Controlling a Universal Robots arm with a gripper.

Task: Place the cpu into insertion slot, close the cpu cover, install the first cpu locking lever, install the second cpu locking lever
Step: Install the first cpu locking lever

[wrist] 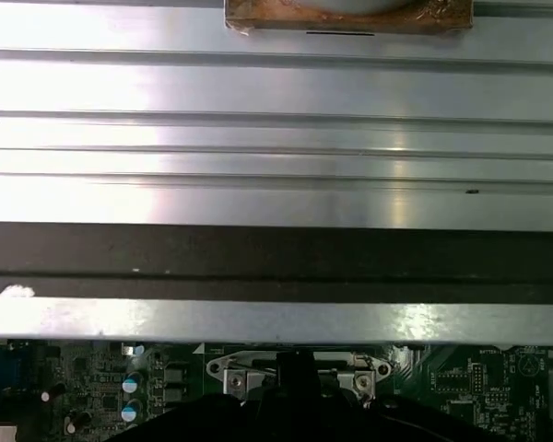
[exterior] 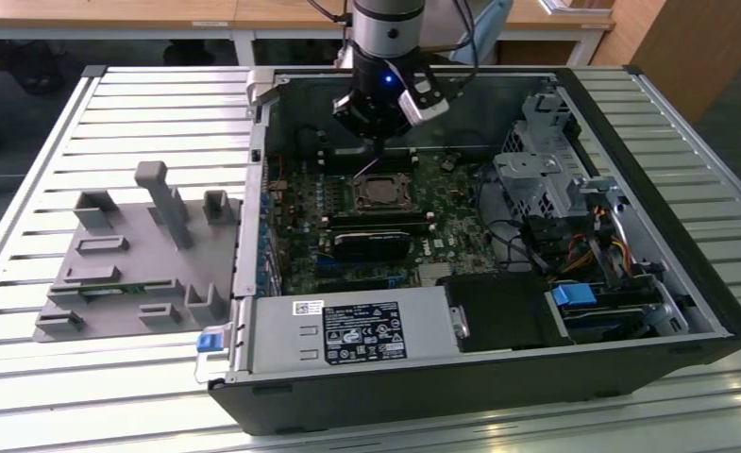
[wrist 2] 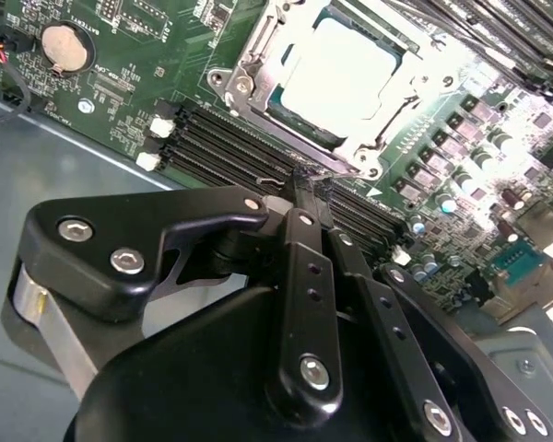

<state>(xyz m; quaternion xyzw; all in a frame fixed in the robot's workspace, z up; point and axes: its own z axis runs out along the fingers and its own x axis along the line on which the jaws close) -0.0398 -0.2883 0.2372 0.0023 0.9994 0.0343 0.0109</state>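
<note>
Open PC case lies on a slatted metal table, motherboard facing up inside it. The arm reaches down into the case from the far side, and the gripper hangs just above the far edge of the insertion slot. In the second wrist view the gripper has its jaws clenched together with the tips right at a thin wire lever on the slot's near edge, next to the black memory slots; whether the tips actually pinch the lever I cannot tell. The cpu sits seated in the insertion slot, its pale face showing through the cut-out of the cpu cover, which lies flat over it. A coin cell battery sits on the board well apart from the socket. In the exterior view, a grey plastic fixture tray rests on the table to the exterior view's left of the case, and the power supply sits along the near wall.
</note>
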